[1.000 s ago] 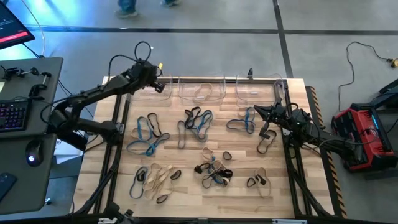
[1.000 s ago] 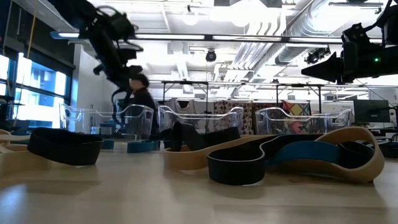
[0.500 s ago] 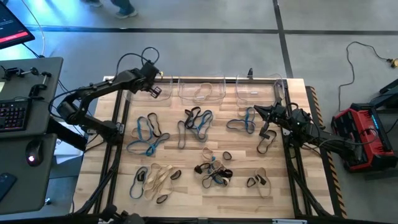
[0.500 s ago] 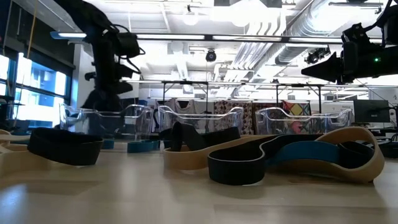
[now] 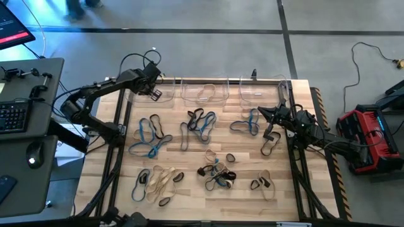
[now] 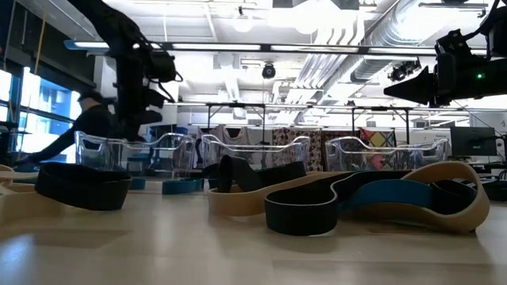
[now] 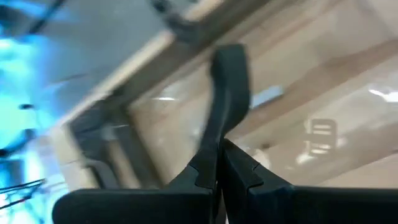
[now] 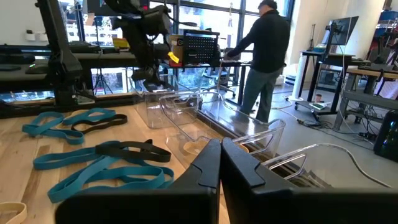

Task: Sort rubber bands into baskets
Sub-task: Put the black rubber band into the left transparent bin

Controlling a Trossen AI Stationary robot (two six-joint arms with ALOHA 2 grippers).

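My left gripper (image 5: 154, 93) is over the left clear basket (image 5: 146, 90) at the table's far edge, shut on a black rubber band (image 7: 229, 81). It also shows above that basket in the low view (image 6: 136, 119). My right gripper (image 5: 261, 112) is shut and empty, hovering above the table at the right, near a blue and black band cluster (image 5: 247, 125). The middle basket (image 5: 205, 90) holds a tan band; the right basket (image 5: 262, 88) stands beside it. Many black, tan and blue bands (image 5: 202, 123) lie flat on the wood. My left gripper pinches the black rubber band between its two fingertips at one end of the loop (image 7: 219, 140). The rest of the band (image 7: 231, 68) reaches out past the fingertips over the clear basket's floor, clear of the table.
Band piles lie at the centre left (image 5: 150, 135), near left (image 5: 158, 181) and near centre (image 5: 218, 171). A black band (image 5: 270, 142) lies just near of my right arm. A person (image 8: 264, 50) stands beyond the table's left side. A desk with a keyboard (image 5: 16, 116) stands left of the table.
My left gripper has gone a little toward the table's left edge and down over the left basket, turning from a slant to pointing more steeply down. It has stayed shut on the black band.
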